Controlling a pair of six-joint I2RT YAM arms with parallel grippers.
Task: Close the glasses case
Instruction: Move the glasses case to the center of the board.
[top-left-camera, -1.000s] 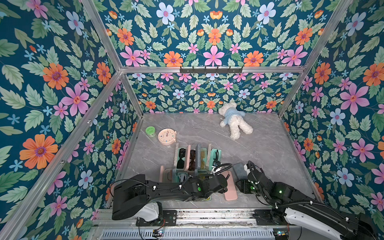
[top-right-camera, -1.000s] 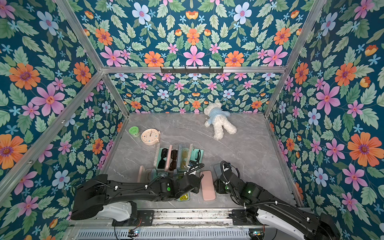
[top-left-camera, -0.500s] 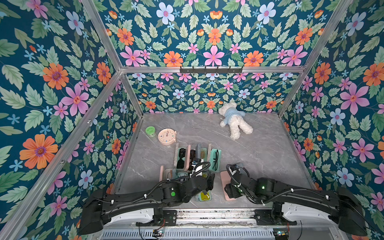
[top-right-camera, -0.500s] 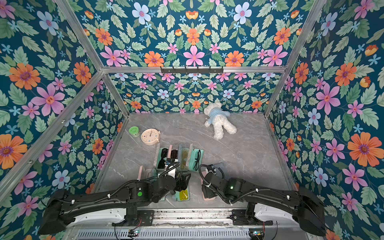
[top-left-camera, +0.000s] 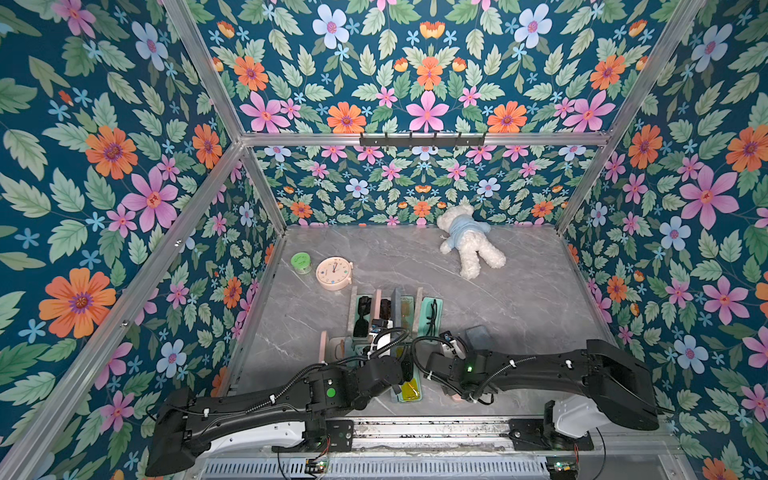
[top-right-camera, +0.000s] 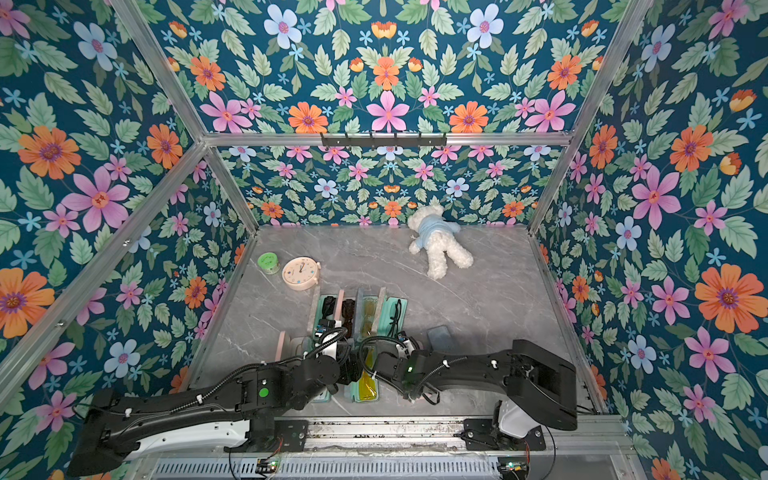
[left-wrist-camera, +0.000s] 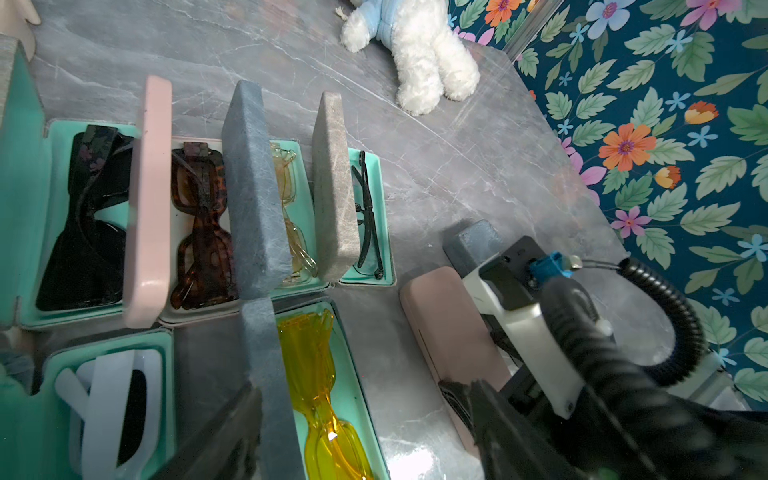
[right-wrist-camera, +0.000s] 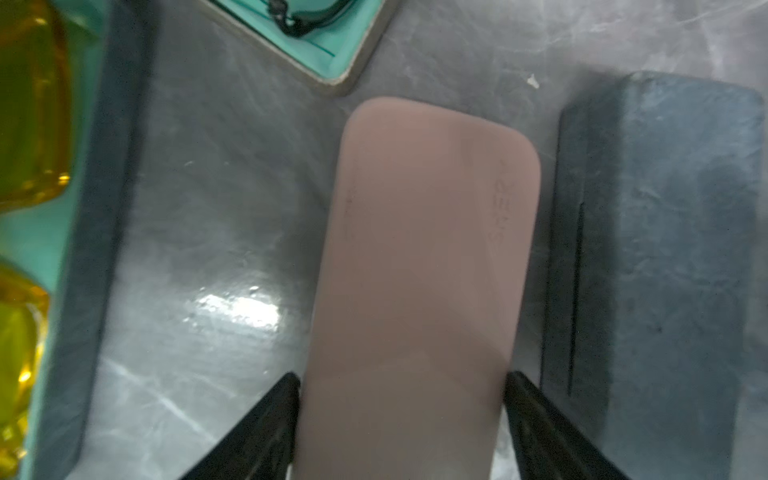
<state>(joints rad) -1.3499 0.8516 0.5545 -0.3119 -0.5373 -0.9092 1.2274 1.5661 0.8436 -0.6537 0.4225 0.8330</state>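
Straddling closed pink case (right-wrist-camera: 419, 270), right gripper (right-wrist-camera: 403, 382) jaws wide; case long axis toward back wall (top-left-camera: 415, 187); left gripper (left-wrist-camera: 353, 392) spread too.

Open blue-grey glasses case (left-wrist-camera: 268, 365), lid upright, yellow glasses (left-wrist-camera: 320, 386) in its mint tray, front row

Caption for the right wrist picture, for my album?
Right gripper astride a closed pink glasses case, a closed blue-grey case alongside, yellow glasses nearby.
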